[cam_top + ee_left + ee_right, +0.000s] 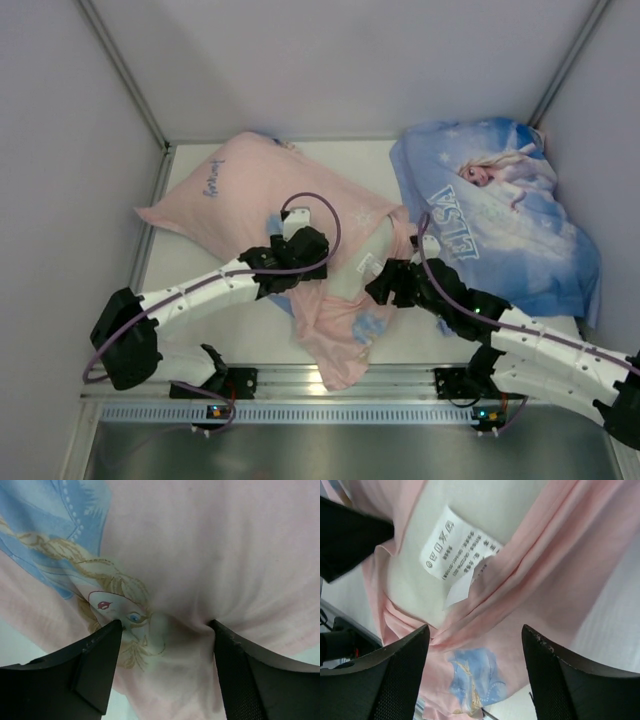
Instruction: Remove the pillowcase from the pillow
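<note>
Presently the pillowcase point(250, 190) is found pink face up, clothing the part of the pillow point(372, 248) that lies beyond and to the left of the left gripper point(300, 243). Its open end is bunched and turned back, spilling toward the arm bases, with patches of blue print showing. A white stretch of pillow is bared just ahead of the right gripper point(385, 280). In the right wrist view a care label point(457, 550) is seen on it, beyond the fingertips.

Left gripper: jaws stood wide and set down on the pink cloth. A pucker of fabric is gathered between the tips, but nothing is clamped.

Right gripper: jaws likewise wide, nothing held. Pink folds run across between the fingers point(395, 680), with bare pillow beyond them.

Handling, as judged:
- The case is thin, limp and light. It will wrinkle and slide over itself, and a single layer is likely to slip from a shallow pinch.
- The pillow is plump and yielding, and may be dragged along with the cloth unless pinned.
- For the pull, hold is best taken on the bunched hem folds directly between the right fingertips.
- The bared white part by the label could be pressed down as counter-hold.

Outward: a second pillow point(500, 220), clad in blue Elsa print, lies to the right of the right gripper, close beside the work; contact cannot be told. All rests on the table point(345, 160).
</note>
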Available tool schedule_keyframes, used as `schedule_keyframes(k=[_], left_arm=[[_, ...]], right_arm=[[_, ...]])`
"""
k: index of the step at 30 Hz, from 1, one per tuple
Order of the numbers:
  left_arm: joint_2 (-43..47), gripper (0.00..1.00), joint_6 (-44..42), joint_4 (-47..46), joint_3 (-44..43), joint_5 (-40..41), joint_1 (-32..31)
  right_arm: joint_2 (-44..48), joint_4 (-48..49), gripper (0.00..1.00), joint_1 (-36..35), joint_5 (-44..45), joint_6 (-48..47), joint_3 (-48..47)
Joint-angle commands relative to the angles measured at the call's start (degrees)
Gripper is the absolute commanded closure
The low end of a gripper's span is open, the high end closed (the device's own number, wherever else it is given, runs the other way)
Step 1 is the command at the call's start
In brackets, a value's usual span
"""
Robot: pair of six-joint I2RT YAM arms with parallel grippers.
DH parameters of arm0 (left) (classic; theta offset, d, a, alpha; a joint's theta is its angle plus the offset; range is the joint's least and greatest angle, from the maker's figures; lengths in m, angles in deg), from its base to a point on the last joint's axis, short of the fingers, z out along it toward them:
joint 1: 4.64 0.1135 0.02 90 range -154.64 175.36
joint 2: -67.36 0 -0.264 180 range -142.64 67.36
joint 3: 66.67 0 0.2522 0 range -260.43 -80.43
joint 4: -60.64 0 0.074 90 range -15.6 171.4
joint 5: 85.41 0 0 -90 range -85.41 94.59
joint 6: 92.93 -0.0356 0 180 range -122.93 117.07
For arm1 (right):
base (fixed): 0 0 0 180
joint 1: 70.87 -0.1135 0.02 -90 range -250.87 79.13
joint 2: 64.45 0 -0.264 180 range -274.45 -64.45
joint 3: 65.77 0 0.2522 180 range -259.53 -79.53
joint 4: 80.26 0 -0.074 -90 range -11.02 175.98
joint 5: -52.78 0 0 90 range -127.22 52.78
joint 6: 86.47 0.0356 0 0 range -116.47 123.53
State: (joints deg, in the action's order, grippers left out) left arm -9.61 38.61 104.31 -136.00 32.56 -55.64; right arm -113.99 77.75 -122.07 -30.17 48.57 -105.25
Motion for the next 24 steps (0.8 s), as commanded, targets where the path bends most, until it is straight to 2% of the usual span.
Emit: schedule_keyframes(k=[1, 2, 4, 9, 13, 20, 24], left_arm=[[-0.29, 0.26, 2.22, 1.55, 4.5, 2.01, 1.17], [0.15, 0.33, 2.67, 1.55, 5.55, 1.92, 1.87], [2.25, 0.38, 3.46, 1.55, 8.63, 1.92, 2.75], [11.11, 0.39, 3.64, 1.55, 12.06, 0.6, 5.56], [15.97, 0.38, 2.85, 1.99, 12.68, -1.15, 6.0], [15.36, 0.37, 1.79, 2.43, 11.98, -2.13, 6.09], [15.0, 0.37, 1.7, 2.52, 11.02, -2.21, 6.18]], right_arm=[[4.71, -11.25, 0.29, 0.48, 12.26, -5.91, -9.59], [4.63, -12.5, 0.28, 1.71, 12.81, -6.88, -11.1], [3.49, -14.52, 0.28, 4.42, 13.17, -9.52, -14.95], [-2.56, -17.26, 0.28, 10.93, 10.01, -14.36, -19.98], [-8.63, -16.38, 0.31, 16.21, 3.69, -16.64, -23.76], [-11.1, -11.55, 0.32, 16.31, -1.24, -15.42, -24.12], [-14.7, -10.93, 0.35, 16.31, -0.99, -14.89, -23.86]])
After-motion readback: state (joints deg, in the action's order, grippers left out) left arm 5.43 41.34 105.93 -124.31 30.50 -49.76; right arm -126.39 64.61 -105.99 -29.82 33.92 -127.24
